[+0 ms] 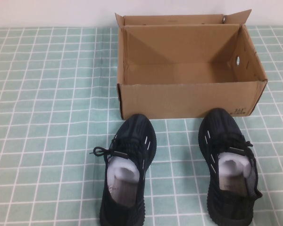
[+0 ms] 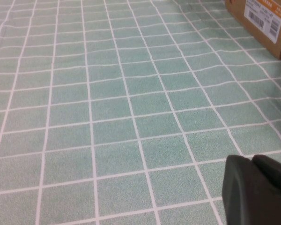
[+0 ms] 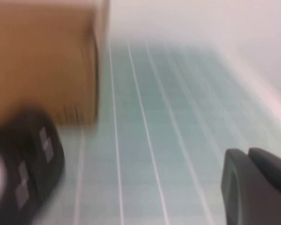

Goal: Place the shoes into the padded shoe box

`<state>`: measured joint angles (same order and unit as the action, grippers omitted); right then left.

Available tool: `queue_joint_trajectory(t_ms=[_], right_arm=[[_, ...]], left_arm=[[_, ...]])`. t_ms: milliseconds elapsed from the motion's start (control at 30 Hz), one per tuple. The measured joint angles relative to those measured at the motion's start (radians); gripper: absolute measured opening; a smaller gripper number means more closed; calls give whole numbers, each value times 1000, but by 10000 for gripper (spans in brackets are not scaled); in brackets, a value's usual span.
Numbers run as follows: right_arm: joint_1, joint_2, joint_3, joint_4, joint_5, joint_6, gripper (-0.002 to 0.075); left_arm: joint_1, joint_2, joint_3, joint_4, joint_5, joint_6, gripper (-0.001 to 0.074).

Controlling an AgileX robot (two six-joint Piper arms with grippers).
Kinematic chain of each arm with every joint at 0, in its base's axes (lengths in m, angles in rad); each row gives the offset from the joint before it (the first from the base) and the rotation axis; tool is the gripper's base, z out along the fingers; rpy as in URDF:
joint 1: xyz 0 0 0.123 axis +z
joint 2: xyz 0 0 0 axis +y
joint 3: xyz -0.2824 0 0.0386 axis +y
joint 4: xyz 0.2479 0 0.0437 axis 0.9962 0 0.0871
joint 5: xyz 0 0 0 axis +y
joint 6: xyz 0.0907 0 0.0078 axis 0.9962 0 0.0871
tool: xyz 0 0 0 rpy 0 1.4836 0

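Observation:
The padded shoe box (image 1: 188,100), brown cardboard with flaps up, stands open at the table's back centre with nothing inside. Two black knit shoes stuffed with white paper sit side by side in front of it, toes toward the box: the left shoe (image 1: 132,141) and the right shoe (image 1: 221,127). Neither gripper shows in the high view. My left gripper (image 2: 252,161) is shut and empty, low over bare tablecloth, with a corner of the box (image 2: 262,18) far ahead. My right gripper (image 3: 247,152) is shut and empty, apart from a shoe (image 3: 28,159) and the box (image 3: 42,61).
A green tablecloth with a white grid (image 1: 47,117) covers the table. A white wall (image 1: 47,12) runs along the back edge behind the box. The box carries a white barcode label (image 2: 267,16) on its left end and a round hole (image 1: 237,60) in its right wall.

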<state>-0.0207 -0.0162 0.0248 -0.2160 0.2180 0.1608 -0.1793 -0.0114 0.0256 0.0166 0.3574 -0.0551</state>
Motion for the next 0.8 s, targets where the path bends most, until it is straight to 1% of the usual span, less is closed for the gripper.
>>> queue_joint_trajectory(t_ms=[200,433,500,700,800], right_arm=[[0,0,0,0,-315,0,-10],[0,0,0,0,-445,3,-11],[0,0,0,-2,-525,45,-11],[0,0,0,-6,-871,178,-11],[0,0,-22,-18,-922,262,-11]], left_arm=[[0,0,0,3,-2,0,-4],[0,0,0,3,-6,0,-4],[0,0,0,3,-6,0,-4],[0,0,1,6,-6,0,-4],[0,0,1,6,-6,0,-4]])
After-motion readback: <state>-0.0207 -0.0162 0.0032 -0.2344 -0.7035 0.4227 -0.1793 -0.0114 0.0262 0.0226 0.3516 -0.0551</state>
